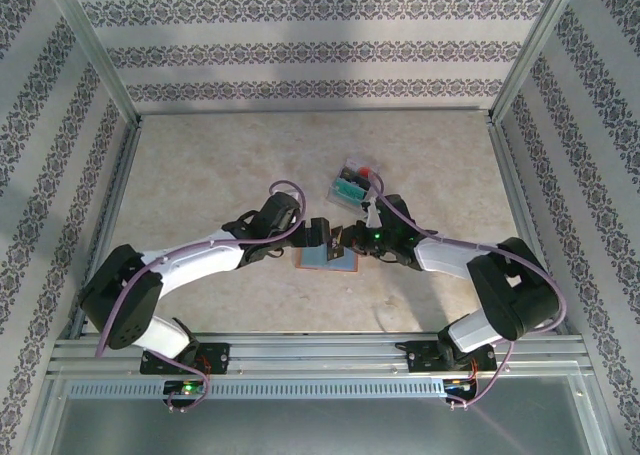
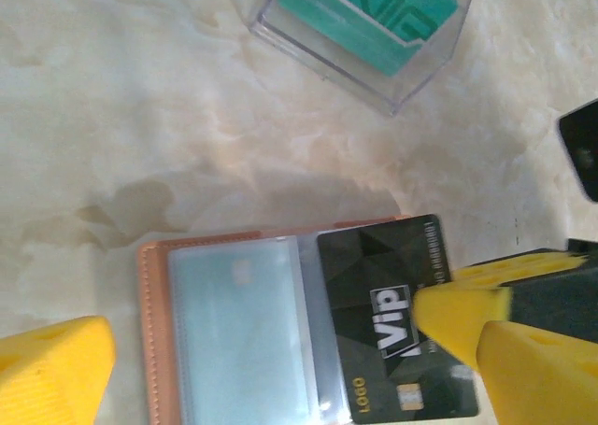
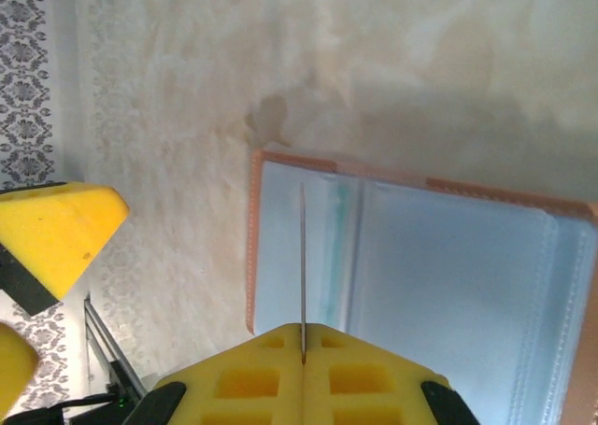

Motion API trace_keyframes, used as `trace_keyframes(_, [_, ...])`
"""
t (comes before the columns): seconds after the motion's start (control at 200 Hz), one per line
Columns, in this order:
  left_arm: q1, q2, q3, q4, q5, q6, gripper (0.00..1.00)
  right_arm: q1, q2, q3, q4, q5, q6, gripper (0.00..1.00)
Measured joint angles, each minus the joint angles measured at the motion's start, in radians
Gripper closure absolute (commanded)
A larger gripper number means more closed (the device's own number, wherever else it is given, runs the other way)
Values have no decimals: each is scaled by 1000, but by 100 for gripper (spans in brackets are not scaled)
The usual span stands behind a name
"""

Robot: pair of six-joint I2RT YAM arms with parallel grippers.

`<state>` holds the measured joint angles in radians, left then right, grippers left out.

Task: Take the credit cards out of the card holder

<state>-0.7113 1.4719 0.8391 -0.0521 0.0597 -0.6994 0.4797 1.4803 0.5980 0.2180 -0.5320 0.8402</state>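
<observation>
From above, we see the card holder [image 1: 328,260] lying open between the arms, with the clear box [image 1: 352,180] beyond it. In the left wrist view, our left gripper [image 2: 294,350] spreads wide over the holder, without touching it, and the black card [image 2: 374,285] juts out rightward. In the right wrist view, the right gripper [image 3: 302,336] pinches that card edge-on, above the holder.

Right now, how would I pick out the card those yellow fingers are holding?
Find the open brown wallet lying near the middle of the table. A card hangs askew above one half, pinched by the right fingers. It is black with white VIP lettering, unlike the teal cards in the clear box beyond.
</observation>
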Motion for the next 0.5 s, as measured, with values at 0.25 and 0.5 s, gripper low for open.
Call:
trace_keyframes(0.25, [6,-93,-52,-31,-91,41,1,-2,-38,153,-269,82,-163,95])
trace_keyframes(0.5, [9,-188,-91,-39,-159,97,1,-43,-27,335,-477,144,-327,96])
